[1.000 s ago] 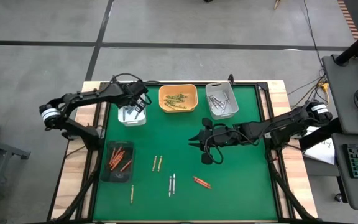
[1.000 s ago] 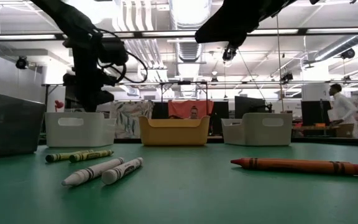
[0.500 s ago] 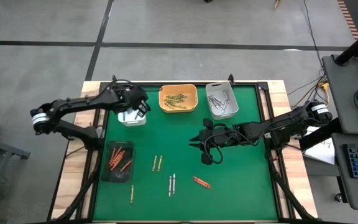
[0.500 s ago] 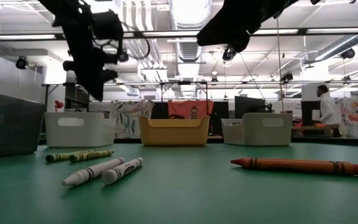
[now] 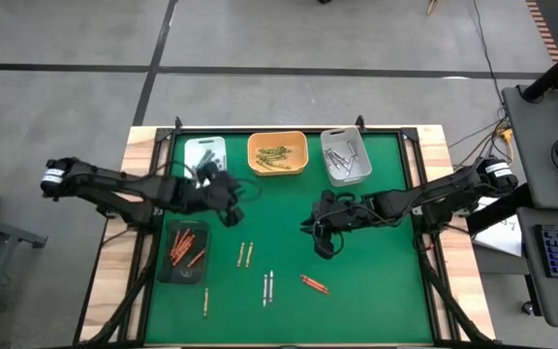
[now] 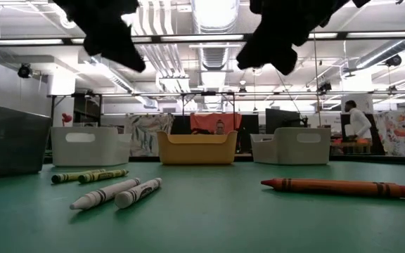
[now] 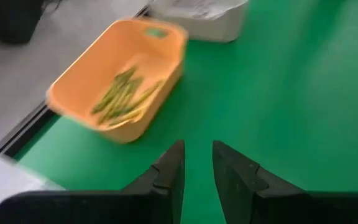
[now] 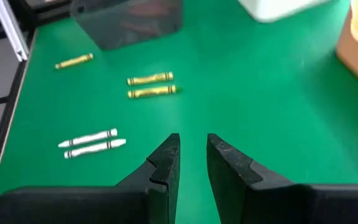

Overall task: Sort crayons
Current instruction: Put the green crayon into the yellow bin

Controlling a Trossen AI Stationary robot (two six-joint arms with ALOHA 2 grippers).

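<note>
Crayons [image 5: 245,254] lie loose on green mat [image 5: 376,291] — orange tray [image 7: 120,93] blurred.

Hidden and cut off, for you

Low view crops both arms at the top; your left wrist view blurs the orange tray [image 7: 120,81] and its crayons [image 7: 124,98].

Both arms are dark, slim and jointed, with loops of black cable along them. A pale ring bands each arm's far joint, off the green surface [image 5: 356,291]. Each hand carries two dark, wedge-shaped fingers [image 7: 169,171] with stepped outer edges.
</note>
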